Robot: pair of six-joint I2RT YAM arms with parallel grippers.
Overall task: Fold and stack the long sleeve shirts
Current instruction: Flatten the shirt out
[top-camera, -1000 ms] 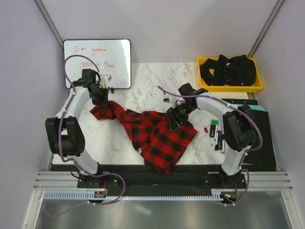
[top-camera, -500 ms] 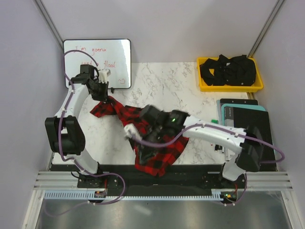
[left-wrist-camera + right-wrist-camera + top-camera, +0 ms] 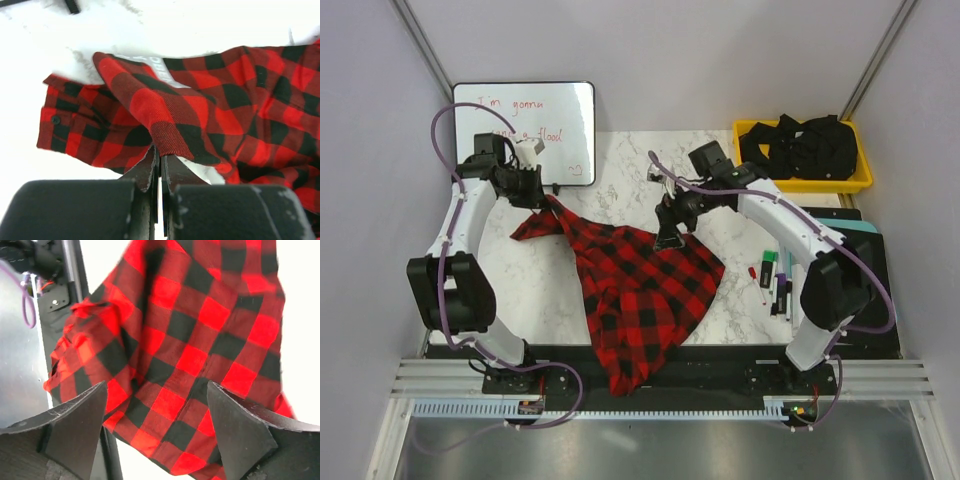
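Top external: left tool clamped on a soft fold of the crumpled red-and-black buffalo-check flannel shirt on the veined marble bench; right tool spread apart over it.

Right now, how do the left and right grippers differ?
The left gripper is shut, pinching a fold of the shirt; the right gripper is open, gripping nothing. The left sits at the shirt's far-left end; the right hangs over its far edge, mid-table. Both are at the same shirt.

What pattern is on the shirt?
The shirt has red and black checks, clearest in the left wrist view.
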